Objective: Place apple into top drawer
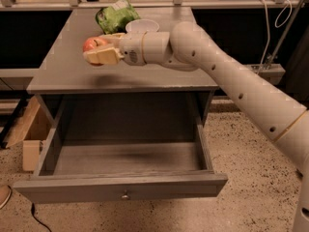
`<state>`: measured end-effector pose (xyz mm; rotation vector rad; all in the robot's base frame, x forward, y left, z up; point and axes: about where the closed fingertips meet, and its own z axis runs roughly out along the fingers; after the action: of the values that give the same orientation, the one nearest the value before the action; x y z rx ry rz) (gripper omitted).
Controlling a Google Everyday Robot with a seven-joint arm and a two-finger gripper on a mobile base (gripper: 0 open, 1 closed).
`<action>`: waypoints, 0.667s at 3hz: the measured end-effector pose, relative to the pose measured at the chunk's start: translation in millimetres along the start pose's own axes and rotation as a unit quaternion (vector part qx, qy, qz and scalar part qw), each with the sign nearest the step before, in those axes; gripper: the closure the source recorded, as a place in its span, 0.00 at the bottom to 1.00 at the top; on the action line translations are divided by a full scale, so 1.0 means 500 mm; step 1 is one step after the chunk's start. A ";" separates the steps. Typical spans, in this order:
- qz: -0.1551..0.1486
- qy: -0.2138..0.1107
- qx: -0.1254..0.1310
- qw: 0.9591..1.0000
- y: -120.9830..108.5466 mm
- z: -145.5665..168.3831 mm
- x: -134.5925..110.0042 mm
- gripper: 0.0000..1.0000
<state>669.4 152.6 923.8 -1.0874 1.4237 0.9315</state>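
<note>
The apple [91, 44], red-orange and round, sits between the cream fingers of my gripper [99, 50], which is shut on it. The gripper holds it in the air a little above the grey cabinet top [63, 66], over its left front part. The white arm [227, 76] reaches in from the right. The top drawer [120, 190] is pulled wide open below, grey, with a small round metal knob [125, 195] on its front panel. Its inside is bare.
A green bag [116, 14] and a white bowl [142, 26] sit at the back of the cabinet top. A wooden box [30, 134] stands on the floor at the left. A metal rail [154, 5] runs behind the cabinet.
</note>
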 end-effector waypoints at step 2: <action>-0.007 0.059 -0.038 0.998 0.087 -0.010 0.014 1.00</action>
<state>626.3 159.1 916.8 -1.2246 1.4835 0.9305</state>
